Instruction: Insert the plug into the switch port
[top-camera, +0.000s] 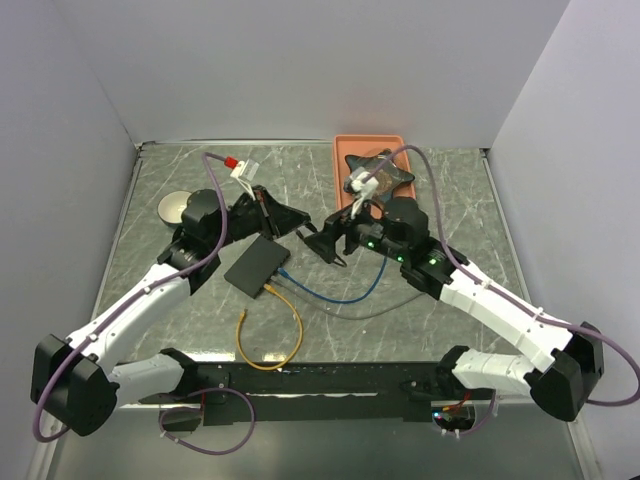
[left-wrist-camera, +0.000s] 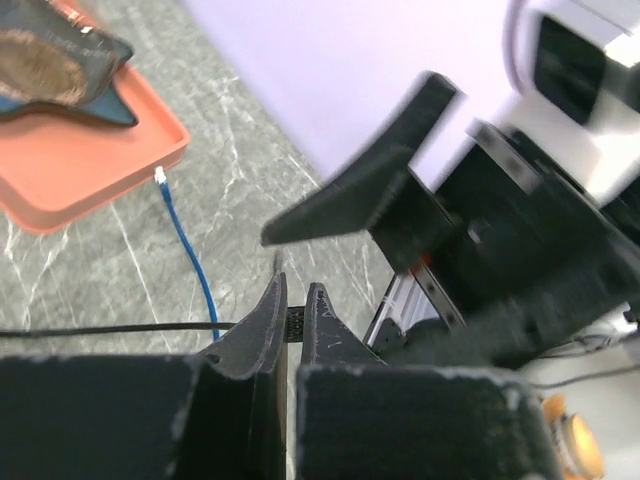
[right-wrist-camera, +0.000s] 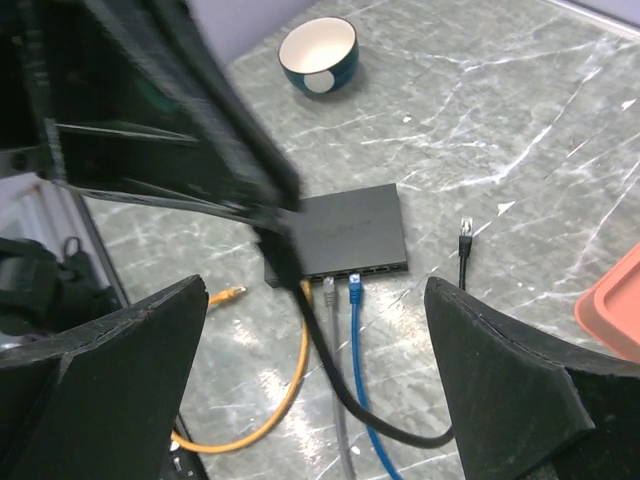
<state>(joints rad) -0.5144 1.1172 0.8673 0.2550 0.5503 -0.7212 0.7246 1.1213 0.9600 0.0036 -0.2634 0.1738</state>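
Note:
The black switch (top-camera: 257, 265) lies flat at mid-table, and in the right wrist view (right-wrist-camera: 352, 228) its port row faces the camera. Yellow, grey (right-wrist-camera: 328, 292) and blue (right-wrist-camera: 354, 290) plugs sit in ports. My left gripper (top-camera: 297, 222) hovers behind the switch. In its wrist view (left-wrist-camera: 295, 298) it is shut on a black cable (left-wrist-camera: 100, 328). That cable loops down in front of the switch (right-wrist-camera: 345, 395). The cable's loose black plug (right-wrist-camera: 465, 229) is in the air between my right gripper's fingers. My right gripper (top-camera: 328, 243) is wide open and empty (right-wrist-camera: 315, 300), close to the left gripper.
An orange tray (top-camera: 385, 145) with a dark star-shaped object (top-camera: 378, 172) stands at the back. A bowl (top-camera: 177, 207) sits at the left. The yellow cable (top-camera: 290, 330) curls toward the near edge. The blue cable's free plug (left-wrist-camera: 160, 175) lies beside the tray.

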